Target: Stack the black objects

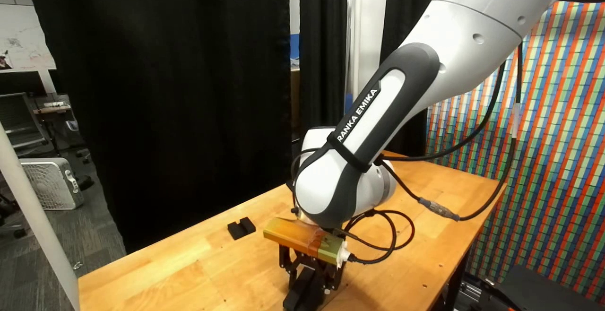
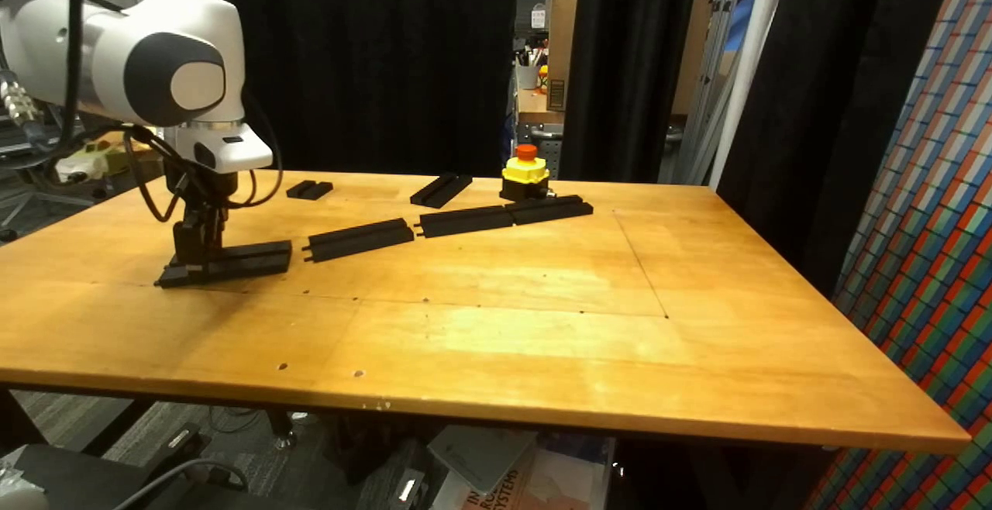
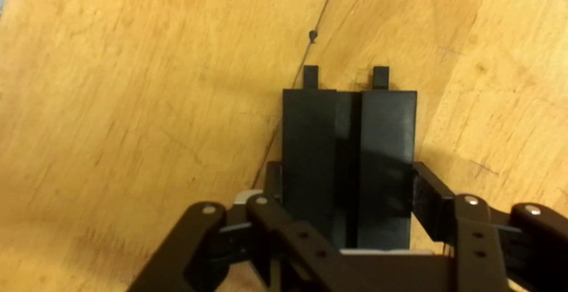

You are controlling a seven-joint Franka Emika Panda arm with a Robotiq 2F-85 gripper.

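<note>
End effector (image 3: 347, 185) clamped on a long grooved black bar (image 2: 252, 262); wrist view has finger pads (image 3: 430, 203) against both long sides, prongs (image 3: 380, 77) sticking out toward that view's 12 o'clock. Bar looks down on the counter (image 2: 542, 355), can't tell if it's fully flat. Directions from here: exterior view, end effector as clock center, 12 = far edge. Second bar (image 2: 360, 240) near, about 3 o'clock, its prongs facing the gripped one, narrow gap, not joined. Third bar (image 2: 465, 221) and fourth bar (image 2: 549, 210) run on farther along 3; those two look touching end to end. Small slab (image 2: 310, 190) at 2 o'clock, apart from the row, shows in both exterior views. Angled grooved piece (image 2: 442, 191) between 2 and 3. Yellow button with a red top (image 2: 526, 171) just behind the fourth bar, not part of the job. Progress: no piece visibly sits on another, so if stacking is literal, call it grasp done, lift and place left, all other pieces waiting. Layout reads more like an end-to-end row, though; on that guess the far pair is done, leaving two gaps to close, maybe the small slab and angled grooved piece to add.
</note>
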